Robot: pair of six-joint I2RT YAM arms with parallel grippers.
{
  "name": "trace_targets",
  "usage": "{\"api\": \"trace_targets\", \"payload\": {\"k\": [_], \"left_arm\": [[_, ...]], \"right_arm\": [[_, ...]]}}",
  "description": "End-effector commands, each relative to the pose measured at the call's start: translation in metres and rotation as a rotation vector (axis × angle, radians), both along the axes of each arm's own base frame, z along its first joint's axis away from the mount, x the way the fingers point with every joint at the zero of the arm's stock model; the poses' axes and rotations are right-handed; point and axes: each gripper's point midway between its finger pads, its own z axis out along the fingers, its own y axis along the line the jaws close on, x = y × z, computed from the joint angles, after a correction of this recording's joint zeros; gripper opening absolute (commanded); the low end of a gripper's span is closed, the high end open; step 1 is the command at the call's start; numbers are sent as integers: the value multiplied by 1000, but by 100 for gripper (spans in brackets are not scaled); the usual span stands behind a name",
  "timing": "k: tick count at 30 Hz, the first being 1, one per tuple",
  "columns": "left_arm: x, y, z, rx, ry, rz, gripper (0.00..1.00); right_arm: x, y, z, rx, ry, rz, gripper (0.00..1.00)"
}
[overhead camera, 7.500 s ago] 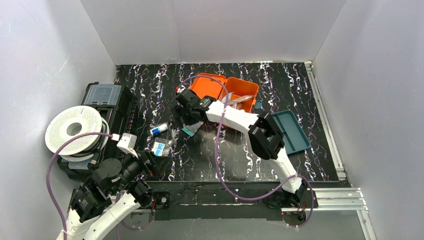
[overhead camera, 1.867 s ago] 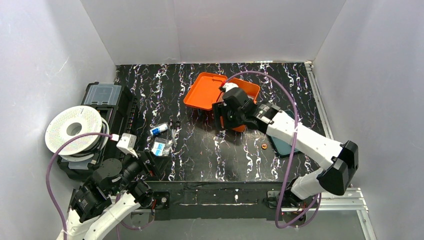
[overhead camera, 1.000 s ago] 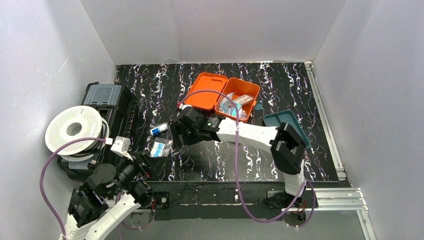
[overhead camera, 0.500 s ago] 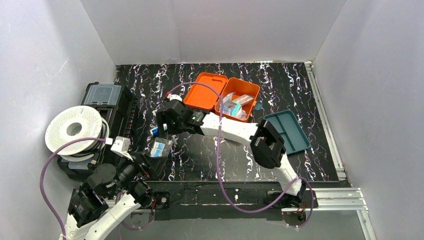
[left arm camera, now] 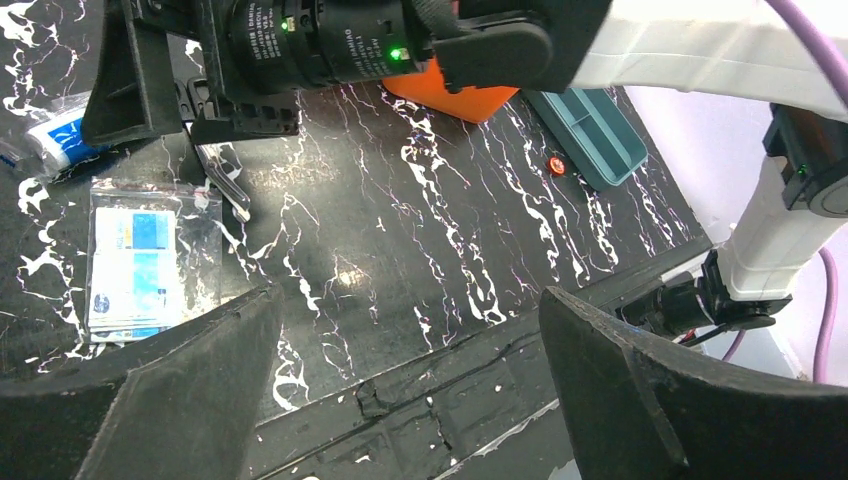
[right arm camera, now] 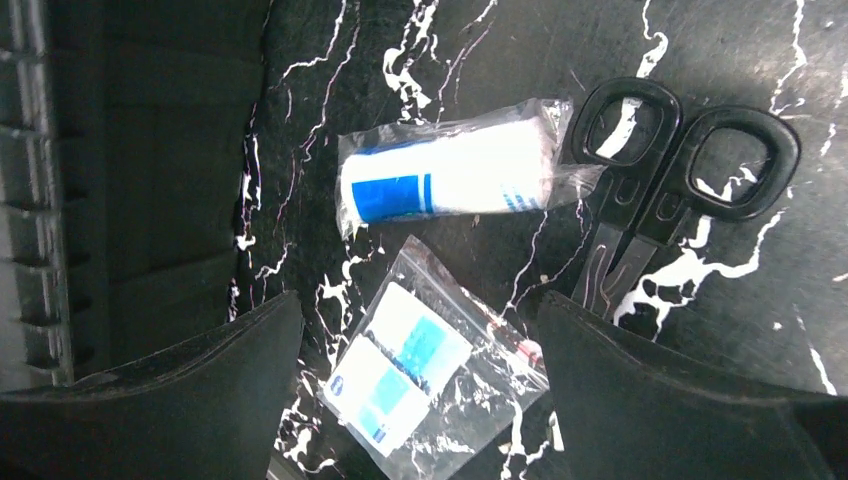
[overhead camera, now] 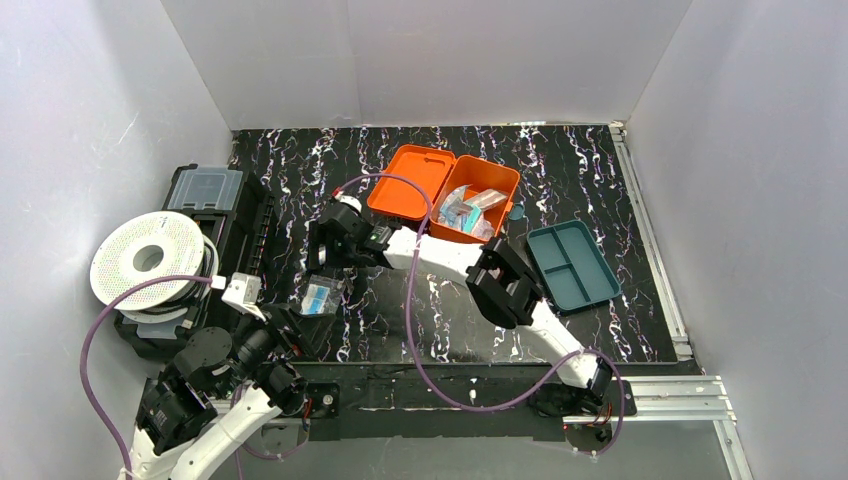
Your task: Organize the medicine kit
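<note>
You have the right pincer (right arm camera: 418, 300) spread wide and empty above a sachet bag (right arm camera: 420, 362). Just beyond lies a wrapped roll (right arm camera: 450, 180), its right end touching the scissors (right arm camera: 650, 190). The kit (overhead camera: 410, 180) stands open, well apart, beyond and right. Your left pincer (left arm camera: 408, 300) is likewise wide, holding nothing.

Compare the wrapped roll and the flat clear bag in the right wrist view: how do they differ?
The wrapped roll is a cylinder; the clear bag lies flat. The roll is white with a blue band; the bag shows blue-and-white packets. The roll lies nearly level, its wrap overlapping the scissors; the bag sits tilted. Both are plastic-wrapped, on the table, outside the medicine kit.
</note>
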Motion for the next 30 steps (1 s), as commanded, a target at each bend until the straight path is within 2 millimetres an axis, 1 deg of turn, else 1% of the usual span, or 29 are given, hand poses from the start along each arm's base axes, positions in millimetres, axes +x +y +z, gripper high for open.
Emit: {"api": "trace_targets", "payload": {"k": [1, 5, 7, 9, 11, 17, 26, 27, 30], "left_arm": [[0, -2, 3, -4, -11, -10, 100], [0, -3, 3, -6, -12, -15, 99], [0, -3, 3, -6, -13, -16, 100], [-1, -3, 3, -7, -15, -18, 99], [-1, -3, 3, -8, -15, -19, 99], [-1, -4, 3, -6, -13, -21, 99], [0, -5, 2, 0, -8, -22, 99], [0, -5, 2, 0, -8, -23, 99], [1, -5, 1, 4, -4, -23, 99]], "right_arm": [[14, 22, 18, 147, 100, -76, 93], [22, 15, 8, 144, 147, -104, 94], [24, 14, 9, 158, 148, -108, 94], [27, 16, 8, 164, 153, -101, 94], [24, 22, 4, 166, 183, -64, 94], [24, 27, -15, 148, 235, -51, 94], [32, 22, -28, 101, 224, -61, 87], [32, 21, -31, 90, 222, -60, 86], [33, 18, -38, 64, 212, -57, 78]]}}
